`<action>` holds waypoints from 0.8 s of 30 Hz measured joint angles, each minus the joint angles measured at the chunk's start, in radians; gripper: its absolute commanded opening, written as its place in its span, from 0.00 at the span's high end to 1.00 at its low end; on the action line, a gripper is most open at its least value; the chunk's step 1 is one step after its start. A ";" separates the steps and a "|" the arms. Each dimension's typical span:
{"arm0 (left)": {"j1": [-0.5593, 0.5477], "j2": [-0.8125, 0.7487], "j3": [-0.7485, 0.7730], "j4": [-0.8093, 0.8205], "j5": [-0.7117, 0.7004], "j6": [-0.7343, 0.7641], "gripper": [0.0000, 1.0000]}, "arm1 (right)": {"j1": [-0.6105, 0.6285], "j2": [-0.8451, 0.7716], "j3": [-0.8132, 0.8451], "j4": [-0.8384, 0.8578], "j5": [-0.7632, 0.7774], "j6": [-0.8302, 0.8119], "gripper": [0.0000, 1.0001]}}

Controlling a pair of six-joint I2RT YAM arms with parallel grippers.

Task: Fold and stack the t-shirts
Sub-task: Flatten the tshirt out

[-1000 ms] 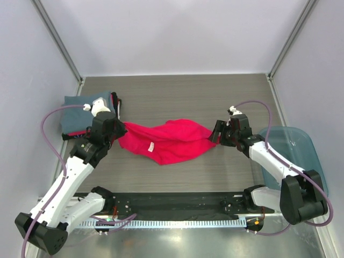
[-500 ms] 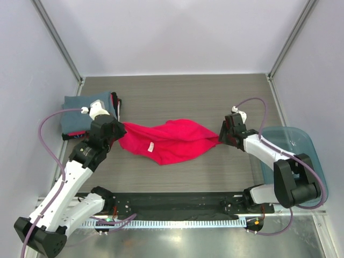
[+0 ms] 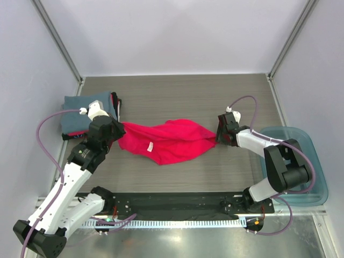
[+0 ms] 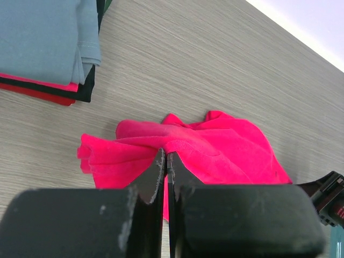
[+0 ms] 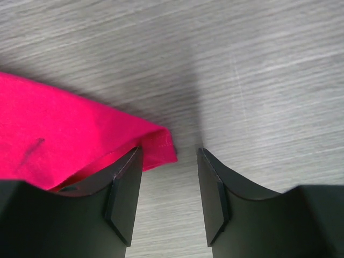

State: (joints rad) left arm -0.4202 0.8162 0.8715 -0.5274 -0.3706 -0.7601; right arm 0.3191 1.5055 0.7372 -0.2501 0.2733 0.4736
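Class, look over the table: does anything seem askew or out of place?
Yes: the red-pink t-shirt lies bunched mid-table, unfolded, pinched at one end by the left gripper. The folded stack at the far left looks neat.

**Speaker A:** One loose red-pink t-shirt is counted on the single table, plus one folded stack.

**Speaker B:** Four colour bands are seen in that stack: blue-grey, pink, black, red. Whether each is a separate tee can't be told.

**Speaker A:** Two grippers are tallied: left gripper, right gripper.

**Speaker B:** And one teal tub is logged.
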 measured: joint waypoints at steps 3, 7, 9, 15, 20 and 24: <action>0.000 0.000 -0.004 0.001 0.000 0.000 1.00 | 0.007 0.016 0.011 0.015 -0.002 0.000 0.60; 0.000 0.000 -0.009 0.002 0.000 0.000 1.00 | 0.013 0.020 0.011 0.032 -0.011 0.004 0.75; 0.000 0.000 -0.010 0.002 0.000 0.000 1.00 | 0.014 0.022 0.011 0.036 -0.017 0.006 0.93; 0.000 0.000 -0.011 0.005 0.000 0.000 1.00 | 0.014 0.017 0.011 0.043 -0.018 0.004 0.99; 0.000 0.008 -0.018 0.019 0.001 0.000 1.00 | -0.005 -0.047 0.058 -0.021 0.006 0.006 0.99; 0.000 0.070 -0.017 0.036 0.019 -0.010 1.00 | -0.108 -0.139 0.236 -0.082 -0.013 0.011 0.99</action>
State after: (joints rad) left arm -0.4202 0.8860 0.8543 -0.4915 -0.3519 -0.7696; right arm 0.2115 1.3663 0.9733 -0.3317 0.2607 0.4850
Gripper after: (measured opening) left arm 0.006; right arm 0.033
